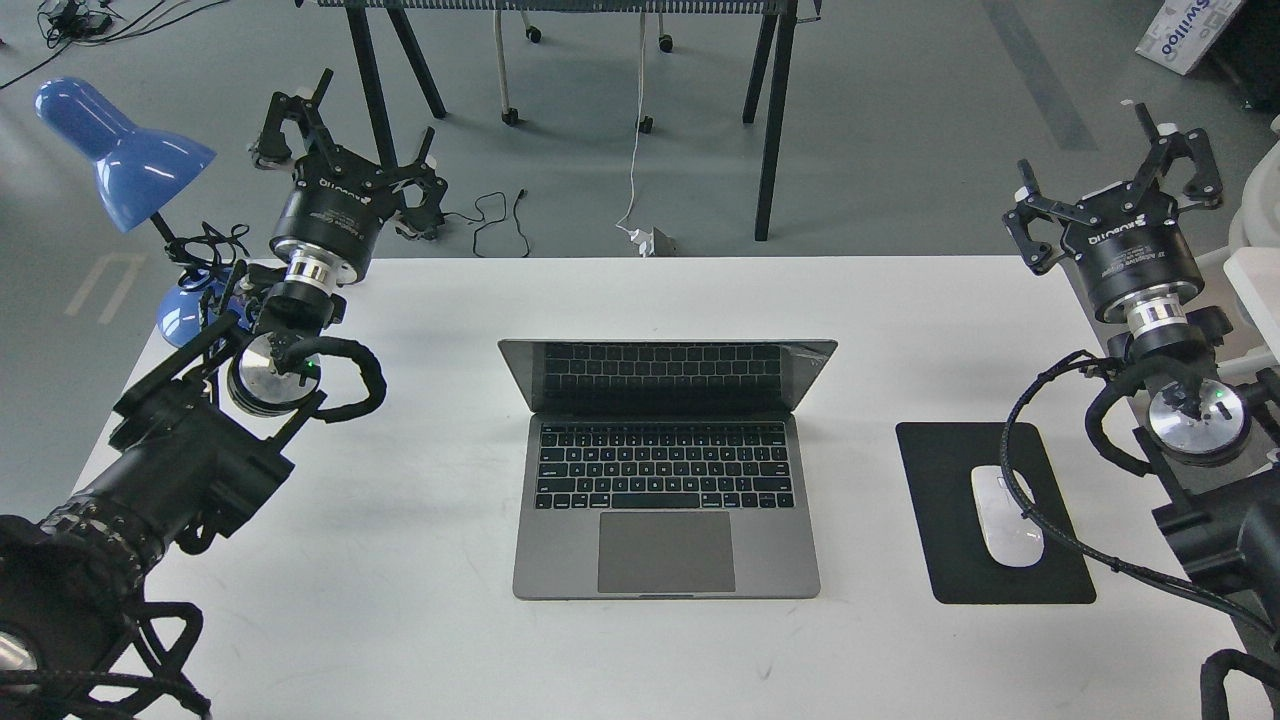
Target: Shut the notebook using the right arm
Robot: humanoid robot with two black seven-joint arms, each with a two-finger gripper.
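1. Left end effector (355,125): fingers spread, empty, far left of the laptop, beside a blue lamp (120,150).
2. Laptop (667,470): lid up, mid bench (400,600).
3. Mouse (1006,515) on black pad (1000,512), right of laptop.
4. Right end effector (1115,170): fingers spread, empty, far right of laptop.

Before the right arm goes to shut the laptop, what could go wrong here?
1. The right gripper starts far right of the notebook; its path may cross the white mouse on the mouse pad and knock it.
2. The right arm's loose cable drapes over the mouse and could drag it.
3. Pushing the screen off-centre might slide the notebook.
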